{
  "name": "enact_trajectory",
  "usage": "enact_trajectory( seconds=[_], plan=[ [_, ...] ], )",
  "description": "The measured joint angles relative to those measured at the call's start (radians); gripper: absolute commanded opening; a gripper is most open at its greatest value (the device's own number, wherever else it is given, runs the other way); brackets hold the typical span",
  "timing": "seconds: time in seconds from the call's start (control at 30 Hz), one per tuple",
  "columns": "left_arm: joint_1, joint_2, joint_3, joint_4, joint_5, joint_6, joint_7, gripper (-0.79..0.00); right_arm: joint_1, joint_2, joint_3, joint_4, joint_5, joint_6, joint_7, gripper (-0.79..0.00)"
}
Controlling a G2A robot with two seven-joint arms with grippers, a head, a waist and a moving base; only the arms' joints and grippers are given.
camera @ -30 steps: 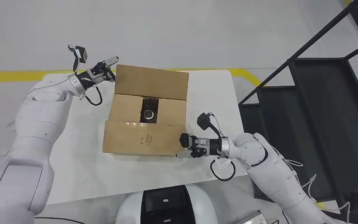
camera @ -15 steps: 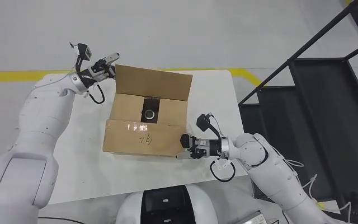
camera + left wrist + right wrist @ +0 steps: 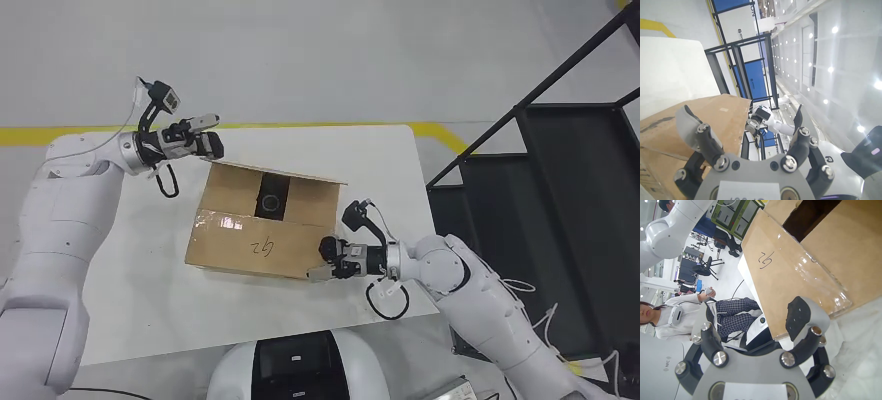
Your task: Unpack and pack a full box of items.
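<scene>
A white table (image 3: 380,150) carries the brown cardboard box (image 3: 300,205), whose long axis runs from my left to my right. The box's far long flap (image 3: 285,175) stands tilted over the opening, and its near long flap (image 3: 250,245), marked with handwriting, lies folded in over the near part of it. Down in the box's dark opening sits a round black item (image 3: 268,205). My left gripper (image 3: 210,145) is at the box's far left corner, fingers spread, with one pad (image 3: 687,121) lying against the outer face of the far flap (image 3: 715,117). My right gripper (image 3: 318,270) is at the box's near right corner, also spread, with the taped corner of the near flap (image 3: 791,275) just reaching between its fingers. I judge that closing comes next. The far flap lies from my left gripper toward the box's middle, so that arm is nearer to push it down, and the right arm is nearer to hold down the near flap.
</scene>
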Motion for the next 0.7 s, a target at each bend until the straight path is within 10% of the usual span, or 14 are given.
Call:
enact_trajectory(
  seconds=[0.3, 0.7],
  plan=[
    [0.099, 0.061, 0.007, -0.165, 0.031, 0.079, -0.079, 0.0, -0.022, 0.009, 0.038, -0.02, -0.011, 0.008, -0.022, 0.0],
    [0.118, 0.103, 0.062, -0.168, 0.102, 0.098, -0.097, 0.0, -0.049, 0.019, 0.079, -0.028, -0.005, 0.009, -0.035, 0.0]
  ],
)
